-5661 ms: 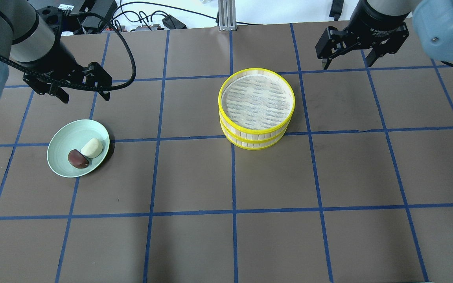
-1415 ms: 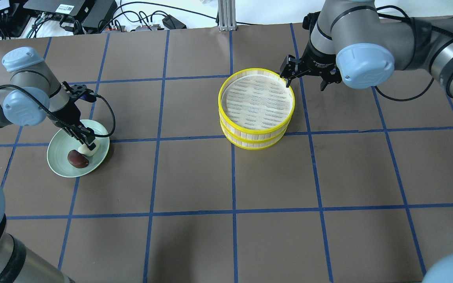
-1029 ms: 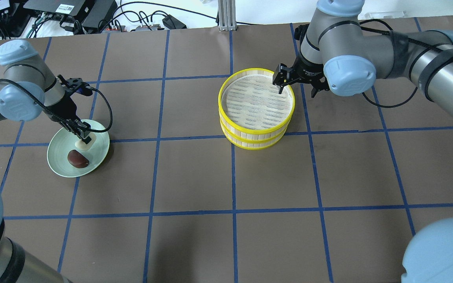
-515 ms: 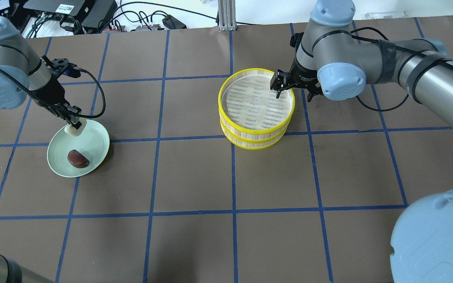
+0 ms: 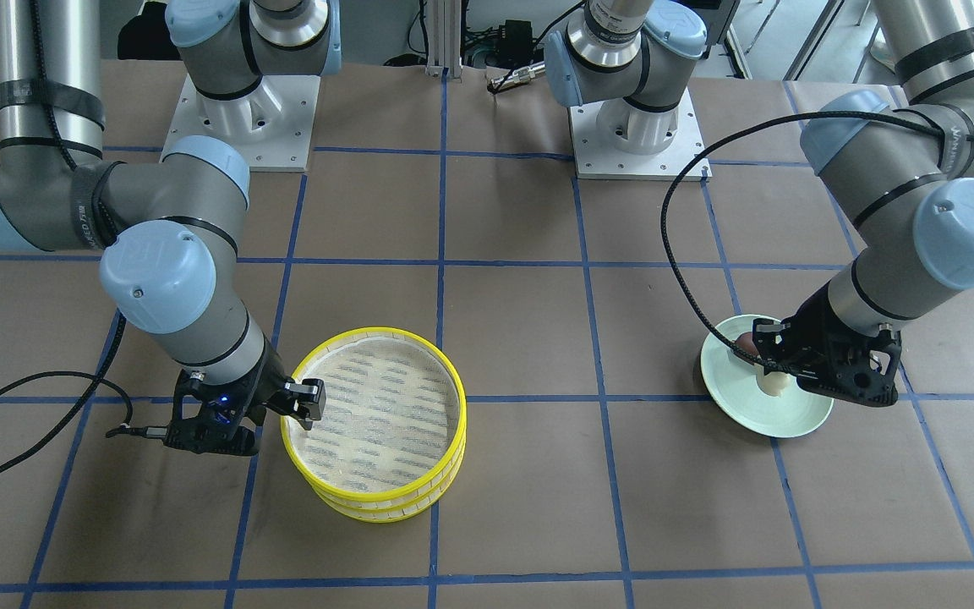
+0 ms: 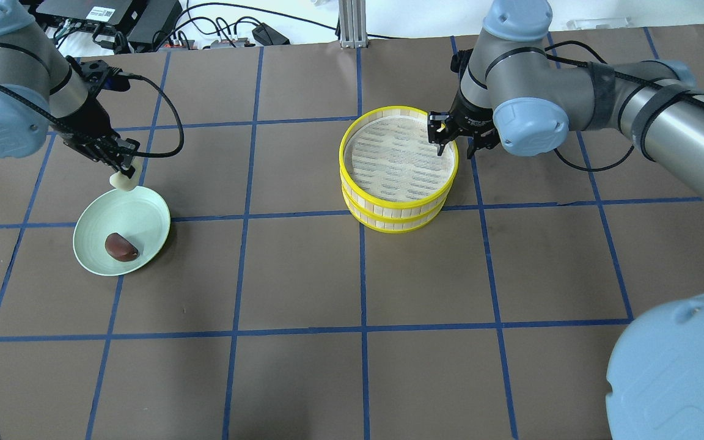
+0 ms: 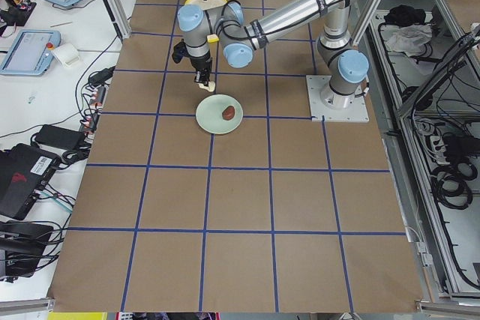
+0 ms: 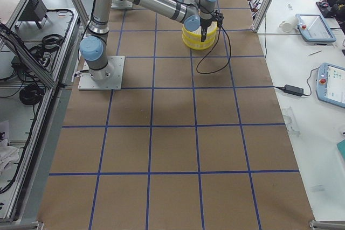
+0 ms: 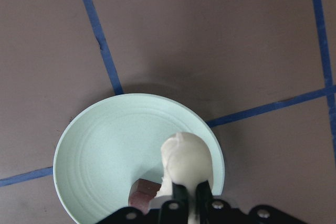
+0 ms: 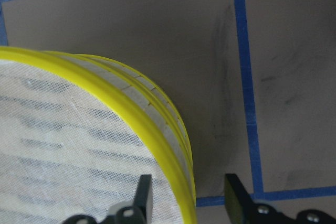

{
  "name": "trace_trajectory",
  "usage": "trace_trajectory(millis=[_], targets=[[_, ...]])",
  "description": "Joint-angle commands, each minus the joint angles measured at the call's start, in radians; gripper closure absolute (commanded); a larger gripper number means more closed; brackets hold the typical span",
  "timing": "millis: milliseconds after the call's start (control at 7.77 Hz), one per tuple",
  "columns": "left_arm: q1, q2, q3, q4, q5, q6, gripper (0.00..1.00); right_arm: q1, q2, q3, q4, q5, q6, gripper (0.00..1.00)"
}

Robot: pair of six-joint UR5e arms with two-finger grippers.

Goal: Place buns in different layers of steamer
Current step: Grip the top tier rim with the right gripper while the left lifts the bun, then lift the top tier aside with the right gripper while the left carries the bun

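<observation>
Two wrist views: left claw (image 9: 190, 192) grips white bun (image 9: 184, 156), right claw (image 10: 188, 190) open astride rim (image 10: 164, 148).

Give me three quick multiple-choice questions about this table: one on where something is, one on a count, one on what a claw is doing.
1. Where is the dark brown bun?
A) on the green plate
B) in a steamer tray
C) in a claw

2. How many yellow-rimmed steamer trays are stacked?
A) one
B) two
C) three

3. What is the left claw doing?
A) hanging open, empty
B) gripping the white bun
C) gripping the plate

Answers:
1 A, it lies alone on the plate.
2 B, two slatted walls show, one above the other.
3 B, the bun hangs pinched in it, off the plate.
</observation>
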Motion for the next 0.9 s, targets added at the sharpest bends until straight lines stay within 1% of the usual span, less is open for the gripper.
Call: trace_trajectory(millis=[0,129,257,515,772], targets=[[-0.098,0.017,0.027,0.002,-0.042,-0.218,1.0,0.0,0.002,0.0,0.005,0.0,-0.031,0.76],[-0.125,0.017,0.029,0.008,-0.042,-0.272,1.0,0.0,0.002,0.0,0.005,0.0,-0.027,0.88],[-0.151,0.025,0.029,0.009,-0.042,-0.307,1.0,0.0,0.0,0.0,0.005,0.0,-0.028,0.95],[-0.188,0.041,0.029,0.011,-0.045,-0.378,1.0,0.0,-0.008,-0.005,0.008,0.005,-0.021,1.0],[-0.218,0.045,0.029,0.014,-0.045,-0.427,1.0,-0.009,-0.026,-0.018,0.029,0.034,-0.019,1.0]])
